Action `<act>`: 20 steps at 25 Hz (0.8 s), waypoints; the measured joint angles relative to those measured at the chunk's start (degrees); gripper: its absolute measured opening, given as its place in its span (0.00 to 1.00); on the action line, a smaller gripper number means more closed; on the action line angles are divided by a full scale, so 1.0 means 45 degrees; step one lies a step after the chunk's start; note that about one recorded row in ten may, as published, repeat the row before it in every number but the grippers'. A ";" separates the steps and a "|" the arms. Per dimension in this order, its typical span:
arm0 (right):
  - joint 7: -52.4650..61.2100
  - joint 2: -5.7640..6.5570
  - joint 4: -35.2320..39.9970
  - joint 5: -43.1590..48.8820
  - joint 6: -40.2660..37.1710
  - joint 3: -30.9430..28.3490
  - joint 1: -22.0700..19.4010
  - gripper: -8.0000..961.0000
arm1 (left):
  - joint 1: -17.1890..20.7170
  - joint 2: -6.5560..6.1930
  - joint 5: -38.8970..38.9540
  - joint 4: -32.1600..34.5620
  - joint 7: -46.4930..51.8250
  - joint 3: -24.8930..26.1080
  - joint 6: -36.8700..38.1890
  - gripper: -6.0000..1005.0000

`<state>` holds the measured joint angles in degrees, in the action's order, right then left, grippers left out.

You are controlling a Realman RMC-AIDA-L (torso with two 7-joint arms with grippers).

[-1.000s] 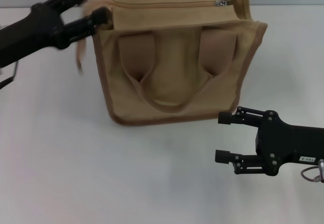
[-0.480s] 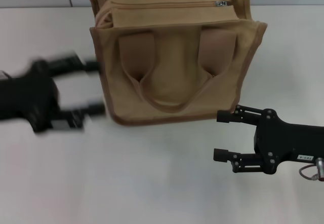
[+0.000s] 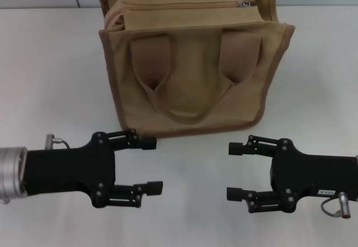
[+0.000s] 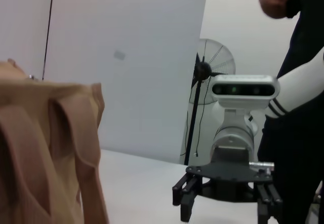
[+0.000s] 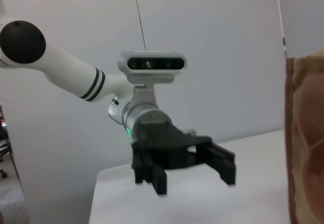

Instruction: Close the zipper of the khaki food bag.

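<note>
1. On the white desk (image 3: 50, 79), the khaki food bag (image 3: 193, 79) stands at the far middle, handles facing the robot.
2. Its zipper (image 3: 184, 4) runs left to right along the top, and the silver slider (image 3: 244, 3) sits at the robot's right end, so it looks closed already.
3. Left end effector (image 3: 150, 166) and right end effector (image 3: 235, 170) hover near the robot, both spread and empty, the left one close to the bag.
4. Best move now: check the seam, don't tug.

Evenly bright, soft overhead light; faint shadow beneath the khaki food bag (image 3: 193, 68); mild overall softness, no glare
</note>
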<state>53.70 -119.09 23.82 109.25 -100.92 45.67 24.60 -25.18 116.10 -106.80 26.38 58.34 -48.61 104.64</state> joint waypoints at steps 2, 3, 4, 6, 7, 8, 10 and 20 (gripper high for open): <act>-0.0261 0.0000 -0.0340 0.0000 0.0066 0.0089 0.0146 0.85 | 0.0050 0.0063 -0.0081 -0.0089 -0.0150 -0.0080 -0.0198 0.81; -0.0373 0.0000 -0.0407 0.0000 0.0094 0.0149 0.0174 0.85 | 0.0030 0.0072 -0.0191 -0.0094 -0.0079 -0.0106 -0.0209 0.81; -0.0373 0.0000 -0.0407 0.0000 0.0094 0.0149 0.0174 0.85 | 0.0030 0.0072 -0.0191 -0.0094 -0.0079 -0.0106 -0.0209 0.81; -0.0397 0.0000 -0.0415 0.0000 0.0105 0.0157 0.0179 0.85 | -0.0012 0.0075 -0.0331 -0.0105 0.0000 -0.0111 -0.0209 0.81; -0.0401 0.0000 -0.0419 0.0000 0.0106 0.0158 0.0180 0.85 | -0.0021 0.0077 -0.0387 -0.0110 0.0022 -0.0114 -0.0209 0.81; -0.0401 0.0000 -0.0419 0.0000 0.0106 0.0158 0.0180 0.85 | -0.0021 0.0077 -0.0387 -0.0110 0.0022 -0.0114 -0.0209 0.81; -0.0403 0.0001 -0.0419 0.0000 0.0106 0.0161 0.0188 0.85 | -0.0028 0.0079 -0.0407 -0.0116 0.0040 -0.0117 -0.0216 0.81; -0.0411 0.0001 -0.0412 0.0000 0.0106 0.0165 0.0216 0.85 | -0.0029 0.0079 -0.0426 -0.0120 0.0072 -0.0133 -0.0228 0.81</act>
<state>51.85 -119.09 21.97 109.26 -100.45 46.41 25.57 -25.32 116.45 -108.72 25.84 58.66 -49.21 103.61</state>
